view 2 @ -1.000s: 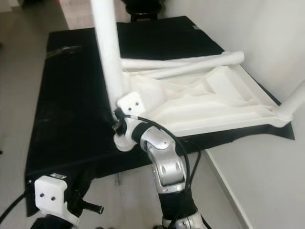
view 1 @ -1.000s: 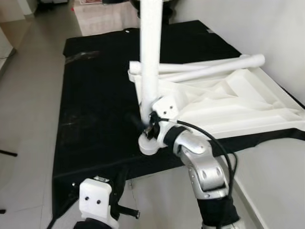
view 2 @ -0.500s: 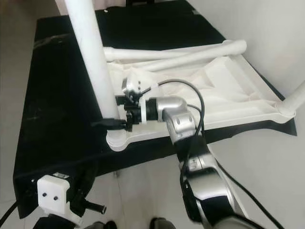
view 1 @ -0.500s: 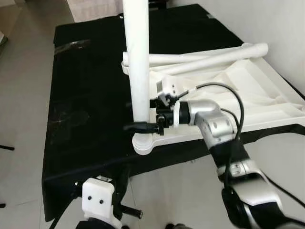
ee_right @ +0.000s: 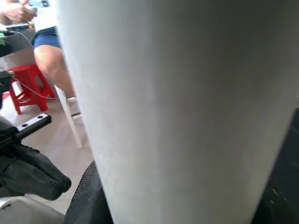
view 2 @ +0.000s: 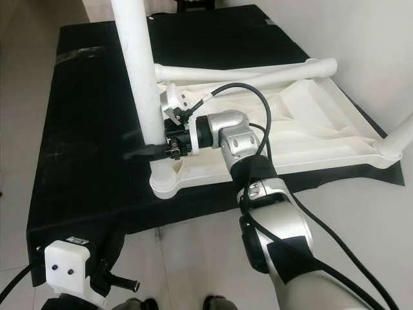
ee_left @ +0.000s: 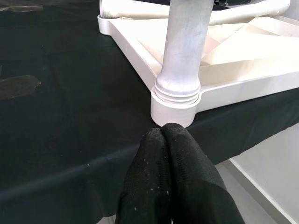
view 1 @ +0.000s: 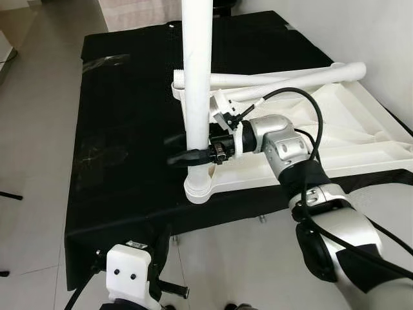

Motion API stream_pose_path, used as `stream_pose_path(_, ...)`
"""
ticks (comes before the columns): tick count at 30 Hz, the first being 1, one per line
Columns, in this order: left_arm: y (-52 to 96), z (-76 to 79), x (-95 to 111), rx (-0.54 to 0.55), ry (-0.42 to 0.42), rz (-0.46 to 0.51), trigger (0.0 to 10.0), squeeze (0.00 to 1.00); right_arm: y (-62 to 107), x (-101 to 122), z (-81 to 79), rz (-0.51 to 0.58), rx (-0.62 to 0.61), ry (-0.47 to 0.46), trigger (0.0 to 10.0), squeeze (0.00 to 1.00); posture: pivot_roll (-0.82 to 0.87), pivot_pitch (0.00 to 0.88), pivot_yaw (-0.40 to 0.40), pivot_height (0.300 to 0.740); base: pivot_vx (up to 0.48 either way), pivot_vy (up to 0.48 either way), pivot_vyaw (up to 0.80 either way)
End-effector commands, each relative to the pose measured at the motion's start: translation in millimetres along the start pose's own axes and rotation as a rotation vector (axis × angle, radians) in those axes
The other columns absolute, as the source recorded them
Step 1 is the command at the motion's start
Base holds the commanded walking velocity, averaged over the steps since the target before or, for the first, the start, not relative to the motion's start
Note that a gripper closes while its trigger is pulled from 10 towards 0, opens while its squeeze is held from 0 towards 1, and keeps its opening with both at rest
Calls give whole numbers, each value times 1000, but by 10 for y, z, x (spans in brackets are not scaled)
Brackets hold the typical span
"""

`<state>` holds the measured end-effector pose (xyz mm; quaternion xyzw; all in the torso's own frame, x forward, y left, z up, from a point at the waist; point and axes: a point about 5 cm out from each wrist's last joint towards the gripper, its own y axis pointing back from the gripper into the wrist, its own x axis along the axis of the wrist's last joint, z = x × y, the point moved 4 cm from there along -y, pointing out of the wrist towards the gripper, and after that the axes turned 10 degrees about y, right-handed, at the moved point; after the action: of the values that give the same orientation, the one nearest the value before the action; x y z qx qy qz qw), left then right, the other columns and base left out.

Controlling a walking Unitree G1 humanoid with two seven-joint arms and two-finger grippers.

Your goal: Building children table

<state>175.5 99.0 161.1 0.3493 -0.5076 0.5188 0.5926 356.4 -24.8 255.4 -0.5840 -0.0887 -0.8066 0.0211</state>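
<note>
An upturned white plastic table top (view 1: 348, 129) lies on a black cloth (view 1: 122, 116). One white leg (view 1: 195, 77) stands upright in the near left corner socket (view 1: 199, 189). My right gripper (view 1: 171, 150) reaches in sideways from the right and is shut on this leg a little above the socket, one finger in front and one behind. Two loose legs (view 1: 290, 76) lie across the far edge of the top. My left gripper (ee_left: 162, 131) is shut on nothing, low by the cloth's near edge, just short of the socket.
A white wall (view 1: 374, 32) runs along the right. Another white leg (view 2: 399, 139) rises at the top's right corner. Tiled floor (view 1: 32, 129) lies to the left and front. A seated person (ee_right: 46, 51) and a red stool (ee_right: 25, 84) are beyond the leg.
My right gripper was already around the leg just above the socket, and swung round it at about the same height. The head camera shifted slightly. The left arm stayed low.
</note>
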Motion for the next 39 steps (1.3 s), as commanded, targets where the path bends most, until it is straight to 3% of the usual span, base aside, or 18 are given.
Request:
stream_pose_path(1, 21, 26, -5, -4, 1, -13, 10000, 0, 25, -40, -12, -10, 16, -15, 0, 0, 24, 227, -25, 740, 0, 0, 0)
stream_pose_path(6, 16, 29, -5, -5, 1, -13, 10000, 0, 140, -88, 82, -30, -148, 39, 0, 0, 19, 230, -34, 740, 0, 0, 0)
stream_pose_path(9, 20, 24, 9, -4, 0, -11, 10000, 0, 262, -387, 178, -118, -527, -43, 0, 0, 14, 243, -47, 740, 0, 0, 0)
stream_pose_path(10, 20, 24, 9, -4, 0, -11, 10000, 0, 262, -387, 178, -118, -527, -43, 0, 0, 14, 243, -47, 740, 0, 0, 0)
stream_pose_path(11, 25, 16, 17, -3, -1, -10, 10000, 0, 303, -568, 161, -185, -723, -83, 0, 0, 11, 250, -43, 740, 0, 0, 0)
stream_pose_path(13, 29, -3, 31, -2, -4, -10, 10000, 0, 309, -889, -160, -279, -1068, -243, 0, 0, 0, 257, -33, 740, 0, 0, 0)
stream_pose_path(15, 28, -9, 36, -2, -5, -10, 10000, 0, 270, -944, -321, -287, -1120, -305, 0, 0, 0, 257, -33, 740, 0, 0, 0)
stream_pose_path(18, 11, -20, 33, -11, -6, -14, 10000, 0, -9, -852, -420, -249, -1096, -294, 0, 0, -12, 256, -14, 740, 0, 0, 0)
stream_pose_path(24, -16, -9, 5, -25, -2, -20, 10000, 0, -263, -652, -216, -194, -1042, -228, 0, 0, -4, 234, -15, 740, 0, 0, 0)
stream_pose_path(25, -19, -8, 3, -23, -2, -19, 10000, 0, -301, -588, -174, -184, -1037, -219, 2000, 0, -4, 234, -15, 740, 0, 0, 0)
stream_pose_path(26, -19, -8, 3, -18, -3, -17, 10000, 0, -337, -549, -160, -180, -1007, -213, 10000, 0, 1, 234, -24, 740, 0, 0, 0)
stream_pose_path(28, -18, -10, 5, -14, -3, -15, 10000, 0, -351, -514, -188, -190, -1010, -218, 10000, 0, 1, 234, -24, 740, 0, 0, 0)
stream_pose_path(29, -19, -5, 5, -11, -3, -13, 10000, 0, -399, -400, -193, -116, -950, -233, 10000, 416, 3, 231, -30, 740, 0, 0, 0)
stream_pose_path(30, -19, -5, 5, -11, -3, -13, 10000, 0, -399, -400, -193, -116, -950, -233, 10000, 416, 3, 231, -30, 740, 0, 0, 0)
stream_pose_path(31, -21, 1, 4, -10, -2, -13, 10000, 0, -443, -265, -199, -31, -879, -236, 10000, 1000, 1, 231, -33, 740, 0, 0, 0)
stream_pose_path(37, -29, 29, -4, -15, 5, -13, 10000, 0, -512, 201, -226, 186, -554, -116, 10000, 1000, -10, 229, -36, 740, 0, 0, 0)
stream_pose_path(38, -24, 49, -10, -18, 10, -15, 10000, 0, -467, 337, -216, 194, -313, 23, 10000, 165, -12, 228, -36, 740, 0, 0, 0)
stream_pose_path(39, -21, 56, -10, -18, 12, -15, 10000, 0, -442, 336, -207, 167, -249, 72, 10000, 165, -7, 231, -36, 740, 0, 0, 0)
